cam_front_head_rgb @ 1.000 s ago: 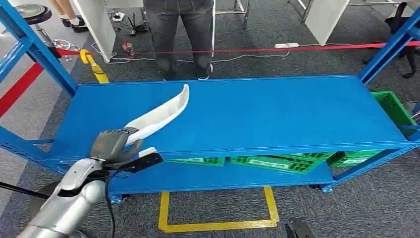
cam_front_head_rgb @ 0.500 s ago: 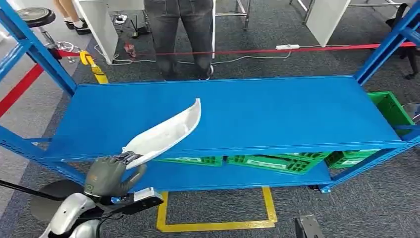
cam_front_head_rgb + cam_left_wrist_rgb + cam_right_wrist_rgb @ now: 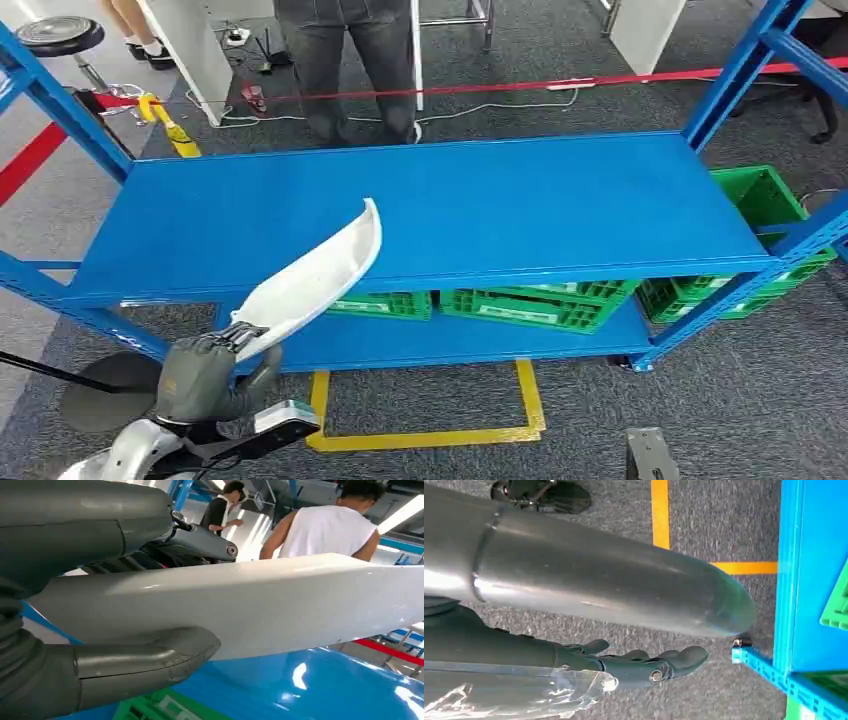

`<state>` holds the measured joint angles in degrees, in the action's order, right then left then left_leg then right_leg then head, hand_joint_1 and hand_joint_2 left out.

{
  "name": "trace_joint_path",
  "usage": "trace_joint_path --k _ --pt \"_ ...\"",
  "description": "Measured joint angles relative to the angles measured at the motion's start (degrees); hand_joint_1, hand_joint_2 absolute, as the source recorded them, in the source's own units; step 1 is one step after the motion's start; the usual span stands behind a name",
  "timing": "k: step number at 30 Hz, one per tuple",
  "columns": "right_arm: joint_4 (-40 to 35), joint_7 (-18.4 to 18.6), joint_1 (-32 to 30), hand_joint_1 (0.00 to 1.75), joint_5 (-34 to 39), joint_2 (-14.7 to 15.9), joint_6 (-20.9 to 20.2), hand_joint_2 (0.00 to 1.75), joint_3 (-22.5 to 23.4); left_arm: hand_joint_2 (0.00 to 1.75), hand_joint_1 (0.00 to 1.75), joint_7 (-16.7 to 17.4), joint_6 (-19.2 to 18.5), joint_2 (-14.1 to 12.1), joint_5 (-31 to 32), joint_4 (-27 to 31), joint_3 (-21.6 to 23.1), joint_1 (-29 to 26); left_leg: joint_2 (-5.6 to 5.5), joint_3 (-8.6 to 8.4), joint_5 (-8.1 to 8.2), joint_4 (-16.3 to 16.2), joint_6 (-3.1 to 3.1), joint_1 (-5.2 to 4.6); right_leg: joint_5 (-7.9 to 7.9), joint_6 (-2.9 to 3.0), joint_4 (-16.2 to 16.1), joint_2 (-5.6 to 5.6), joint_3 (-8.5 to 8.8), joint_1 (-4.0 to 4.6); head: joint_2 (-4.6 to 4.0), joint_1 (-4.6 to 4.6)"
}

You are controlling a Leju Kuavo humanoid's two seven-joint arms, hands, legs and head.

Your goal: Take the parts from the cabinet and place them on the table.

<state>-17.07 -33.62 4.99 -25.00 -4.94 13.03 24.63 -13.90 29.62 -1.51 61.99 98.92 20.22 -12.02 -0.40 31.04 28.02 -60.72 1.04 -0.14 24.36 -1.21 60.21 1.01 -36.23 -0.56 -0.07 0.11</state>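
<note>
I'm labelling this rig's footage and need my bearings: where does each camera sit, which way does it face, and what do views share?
Head view: high on the body, looking forward and down at the blue shelf; the left robot hand holds the white part.
Left wrist view: behind the left robot hand, facing along the white part over the shelf toward people.
Right wrist view: on the hanging right arm, facing the floor; the right robot hand, open.
Shared: head and left wrist views both show the part and shelf.

I see grey carpet [image 3: 600,430] marked with yellow tape [image 3: 420,437]. Red tape [image 3: 560,86] runs behind the blue shelving [image 3: 480,200]. Green crates [image 3: 530,306] sit on its lower level.
</note>
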Motion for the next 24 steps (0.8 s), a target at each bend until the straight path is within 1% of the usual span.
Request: trace_joint_path --k 1,2,4,5,6,7,8,9,10,11,12,13,14,15,16,17,18,19,20,21,22,23,24 --pt "-0.1 0.0 -0.1 0.0 0.0 0.0 0.0 0.0 0.1 1.75 1.75 0.0 0.0 0.1 0.0 0.2 0.0 0.1 0.1 -1.81 1.09 2.9 0.68 -0.34 -0.26 -0.33 0.0 -0.03 -0.3 0.33 0.0 0.02" --pt "-0.2 0.0 -0.1 0.0 -0.1 0.0 0.1 0.0 0.2 1.75 1.75 0.0 0.2 0.2 0.0 0.2 0.0 0.0 0.22 -1.46 0.27 3.0 -0.22 -0.33 -0.69 -0.66 -0.1 -0.12 -0.36 0.12 0.0 0.09" --pt "-0.2 0.4 -0.1 0.0 -0.3 0.0 0.9 0.0 0.4 1.75 1.75 0.0 0.6 0.3 0.0 0.2 0.0 -0.2 0.15 -1.04 -0.05 3.3 -0.23 -0.67 -1.46 -1.47 -0.5 -0.25 -0.4 -0.19 0.0 -0.06" --pt "-0.2 0.5 -0.1 0.0 -0.4 0.0 1.9 0.0 0.5 1.75 1.75 0.0 1.1 0.3 0.0 0.2 0.0 -0.3 0.19 -0.8 -0.75 3.9 0.07 -0.59 -1.88 -1.96 -0.8 -0.22 -0.46 -0.08 0.0 -0.09" --pt "-0.2 0.6 -0.2 0.0 -0.4 0.1 2.9 0.0 0.8 1.75 1.75 -0.2 1.8 0.5 0.0 0.2 0.0 -0.3 0.43 -0.72 -1.53 4.4 0.23 -0.21 -0.86 -2.08 -0.2 -0.26 -0.92 -0.2 0.0 -0.06" --pt "-0.2 0.6 -0.2 0.0 -0.4 0.1 3.4 0.0 1.0 1.75 1.75 -0.3 2.7 0.7 0.0 0.2 0.0 -0.4 0.41 -0.17 -1.95 4.5 0.7 -0.18 2.01 -2.27 1.8 -0.46 -1.87 -0.1 0.0 0.15" --pt "-0.2 0.4 -0.2 0.0 -0.2 0.1 3.5 0.0 1.3 1.75 1.75 -0.5 3.6 0.9 -0.1 0.2 0.0 -0.4 0.44 0.4 -2.48 4.5 0.99 -0.2 5.19 -2.43 5.3 -0.51 -2.79 -0.17 0.0 0.31" --pt "-0.2 0.3 -0.2 0.0 0.0 0.2 3.7 0.0 1.7 1.75 1.75 -0.7 4.1 1.1 -0.5 0.2 0.0 -0.6 0.59 0.98 -2.96 4.5 1.04 -0.23 7.9 -2.58 9.5 -0.5 -3.9 -0.15 0.0 0.22" --pt "-0.2 0.3 -0.2 0.0 0.2 0.2 3.7 0.0 2.2 1.75 1.75 -0.9 4.7 1.3 -1.1 0.0 0.0 -0.7 0.69 1.71 -3.48 4.4 1.06 -0.26 9.9 -2.79 13.6 -0.51 -4.84 -0.06 0.0 0.24" --pt "-0.2 0.1 -0.3 0.0 0.4 0.2 3.5 0.0 2.5 1.75 1.75 -1.1 5.0 1.4 -1.6 -0.2 0.0 -0.7 0.76 2.41 -4.02 4.4 1.03 -0.27 10.11 -2.91 15.8 -0.52 -4.93 -0.07 0.0 0.29" --pt "-0.2 -0.3 -0.5 0.0 0.5 0.2 3.2 0.0 3.0 1.75 1.75 -1.3 5.4 1.6 -2.3 -0.4 0.0 -0.8 1.0 3.1 -4.55 4.4 0.98 -0.27 8.82 -2.98 15.4 -0.53 -3.79 -0.08 0.0 0.26" --pt "-0.2 -0.7 -0.5 0.0 0.7 0.2 2.9 0.0 3.3 1.75 1.75 -1.5 5.9 1.7 -2.8 -0.7 0.0 -0.8 1.26 3.75 -5.01 4.3 0.88 -0.25 6.82 -3.04 13.0 -0.6 -1.62 -0.09 0.0 0.31" --pt "-0.2 -1.1 -0.6 0.0 0.8 0.2 2.6 0.0 3.6 1.75 1.75 -1.8 6.3 1.8 -3.2 -0.9 0.0 -0.8 1.44 4.33 -5.42 4.2 0.68 -0.21 5.03 -3.1 9.1 -0.88 1.3 -0.11 0.0 0.26" --pt "-0.2 -1.5 -0.5 0.0 0.9 0.2 2.4 0.0 4.0 1.75 1.75 -2.1 6.6 1.8 -3.6 -1.1 0.0 -0.7 1.64 4.79 -5.79 4.0 0.42 -0.21 4.22 -3.14 4.4 -1.72 4.73 -0.12 0.0 0.29" --pt "-0.3 -2.0 -0.3 0.0 1.0 0.1 2.0 0.0 4.4 1.75 1.75 -2.4 6.8 1.9 -4.0 -1.3 0.0 -0.8 1.88 5.11 -6.07 3.8 0.04 -0.56 5.76 -3.18 -0.2 -3.62 7.96 -0.02 0.0 0.35" --pt "-0.5 -2.5 -0.2 0.0 1.1 0.1 1.7 0.0 4.9 1.75 1.75 -2.6 6.8 1.9 -4.5 -1.6 0.0 -0.7 2.32 5.25 -6.35 3.4 -0.21 -0.7 6.34 -2.32 -2.6 -3.45 9.35 0.3 0.0 0.22" --pt "-0.5 -2.8 -0.3 0.0 1.3 0.1 1.4 0.0 5.2 1.75 1.75 -2.8 6.8 1.9 -4.7 -1.8 0.0 -0.7 2.75 5.19 -6.87 3.4 -0.42 -0.72 6.15 -1.95 -2.4 -3.23 8.16 0.22 0.0 0.11" --pt "-0.5 -3.0 -0.4 0.0 1.3 0.1 1.3 0.0 5.5 1.75 1.75 -3.0 6.8 2.0 -4.9 -2.0 0.0 -0.7 3.13 5.21 -7.27 3.5 -0.59 -0.57 5.89 -1.52 -2.1 -2.73 7.9 0.45 0.0 0.07" --pt "-0.5 -3.2 -0.8 0.0 1.4 0.1 1.2 0.0 5.8 1.75 1.75 -3.2 6.7 2.1 -5.3 -2.2 0.0 -0.6 3.47 5.23 -7.58 3.6 -0.9 -0.53 5.52 -1.02 -2.1 -2.43 7.55 0.42 0.0 0.15" --pt "-0.5 -3.5 -1.0 0.0 1.4 -0.1 0.9 0.0 6.1 1.75 1.75 -3.6 6.5 2.1 -5.7 -2.5 0.0 -0.6 2.97 5.46 -6.97 3.4 -1.39 -0.4 4.78 -0.2 -2.3 -2.31 7.12 0.09 0.0 0.16" --pt "-0.5 -3.8 -1.1 0.0 1.3 -0.1 0.7 0.0 6.4 1.75 1.75 -4.0 6.3 2.1 -6.1 -2.8 0.0 -0.6 1.86 6.06 -4.25 2.1 -1.92 -0.39 4.13 0.3 -2.3 -1.91 6.51 0.03 0.0 -0.02" --pt "-0.7 -4.2 -1.0 0.0 1.2 -0.1 0.6 0.0 6.7 1.75 1.75 -4.3 6.2 2.1 -6.5 -3.1 0.0 -0.6 1.31 7.08 -0.65 -1.2 -2.21 -0.19 3.39 0.57 -2.3 -1.51 6.07 -0.01 0.0 -0.2" --pt "-0.7 -4.5 -1.0 0.0 0.9 -0.1 0.4 0.0 7.0 1.75 1.75 -4.6 6.0 2.1 -7.0 -3.4 0.0 -0.5 1.19 8.28 2.45 -5.5 -2.4 -0.06 2.61 0.67 -2.2 -1.06 5.16 0.0 0.0 -0.17"
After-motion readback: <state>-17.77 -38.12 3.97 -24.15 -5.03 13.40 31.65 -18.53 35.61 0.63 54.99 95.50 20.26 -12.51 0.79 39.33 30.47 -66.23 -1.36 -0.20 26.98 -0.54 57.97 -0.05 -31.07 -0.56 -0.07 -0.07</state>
